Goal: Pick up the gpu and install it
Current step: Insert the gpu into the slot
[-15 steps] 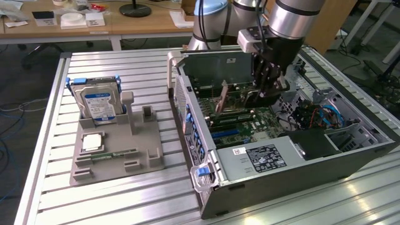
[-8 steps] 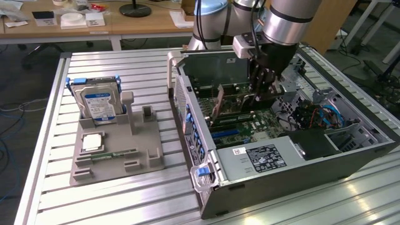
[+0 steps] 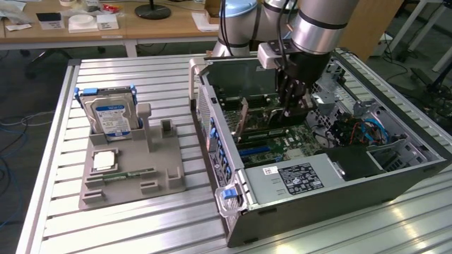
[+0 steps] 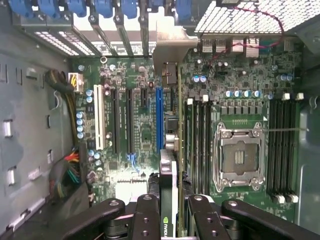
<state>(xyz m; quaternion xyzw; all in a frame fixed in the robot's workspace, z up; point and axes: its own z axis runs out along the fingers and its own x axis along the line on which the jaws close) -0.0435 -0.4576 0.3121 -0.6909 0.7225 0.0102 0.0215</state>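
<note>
In the exterior view, the arm reaches down into the open computer case (image 3: 367, 193) lying on the bench (image 3: 106, 233). The gripper (image 3: 291, 108) sits low over the motherboard at the far side. It holds the gpu (image 3: 258, 119) on edge, and the card runs toward the exterior view's left. On the left, well apart, a hard drive (image 3: 111, 119) with a blue-and-white label stands in a grey holder (image 3: 134, 174). Neither that label nor the power supply label (image 3: 297, 177) can be read.

In the wrist view, the fingers (image 4: 147, 215) are clenched on the gpu (image 4: 170, 170), one on each flat face. The card is seen edge-on, just beside the long blue slot (image 4: 159, 115), with its silver bracket (image 4: 172, 47) at the case's slotted rear wall. I cannot tell whether it is seated. A small green logo (image 4: 165, 227) shows on the card between the fingers, and its lettering reads NVIDIA.

The card looks light, thin and stiff but delicate. I judge that pinching its two faces near the upper edge, away from bracket and contacts, suits it.
</note>
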